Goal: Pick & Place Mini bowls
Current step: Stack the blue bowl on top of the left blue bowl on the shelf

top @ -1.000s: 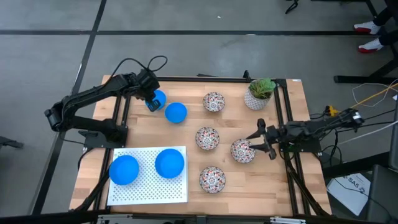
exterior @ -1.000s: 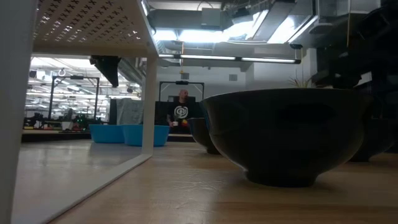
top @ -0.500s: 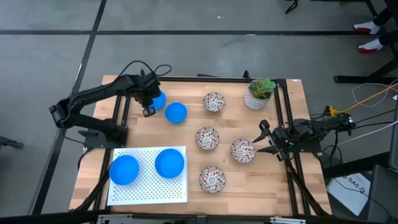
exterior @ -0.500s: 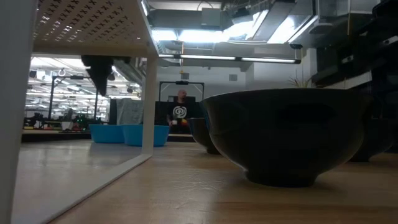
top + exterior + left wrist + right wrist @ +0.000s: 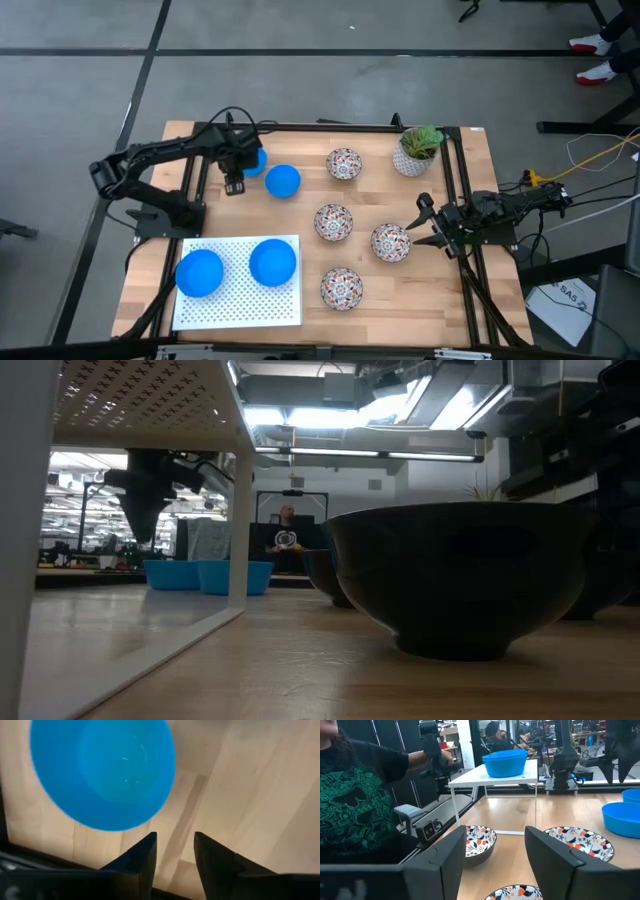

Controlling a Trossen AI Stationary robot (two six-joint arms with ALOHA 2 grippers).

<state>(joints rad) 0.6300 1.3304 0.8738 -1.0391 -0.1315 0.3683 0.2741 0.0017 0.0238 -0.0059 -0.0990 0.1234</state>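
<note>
Two blue mini bowls stand on the wood at the far left: one (image 5: 254, 160) partly under my left arm, one (image 5: 283, 181) just right of it. My left gripper (image 5: 175, 851) points down and is open over bare wood beside the first bowl's rim (image 5: 102, 770); it touches nothing. Two more blue bowls (image 5: 199, 272) (image 5: 272, 262) sit on a white perforated stand (image 5: 240, 305). Several floral mini bowls (image 5: 333, 221) rest on their bases mid-table. My right gripper (image 5: 425, 225) is level and open, just right of the floral bowl (image 5: 390, 241).
A white pot with a green plant (image 5: 417, 150) stands at the far right. In the low view, the stand's white leg (image 5: 240, 480) rises at near left. A person in a black shirt with a green print (image 5: 350, 795) stands beside the table in the right wrist view.
My left gripper has come down beside the far-left blue bowl, shifting slightly toward the table's near edge, and has rolled about its own axis. The bowls have stayed where they were.
</note>
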